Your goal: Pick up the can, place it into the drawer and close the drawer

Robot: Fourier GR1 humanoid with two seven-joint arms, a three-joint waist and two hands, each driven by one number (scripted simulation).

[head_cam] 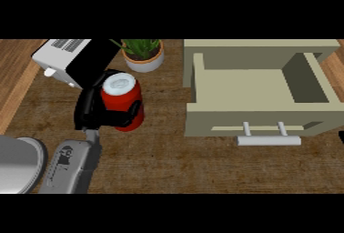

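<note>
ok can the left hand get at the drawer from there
Probably yes. The left hand is curled round the can, the drawer stands open to its right, and nothing stands between them on the counter; the plant sits further back.

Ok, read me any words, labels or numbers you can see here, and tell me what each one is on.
Nothing here can be read as text.
Left forearm: a dark mark, too blurred to read.
Can: plain red with a white top, no label showing.
Toaster and drawer: no writing.
</note>
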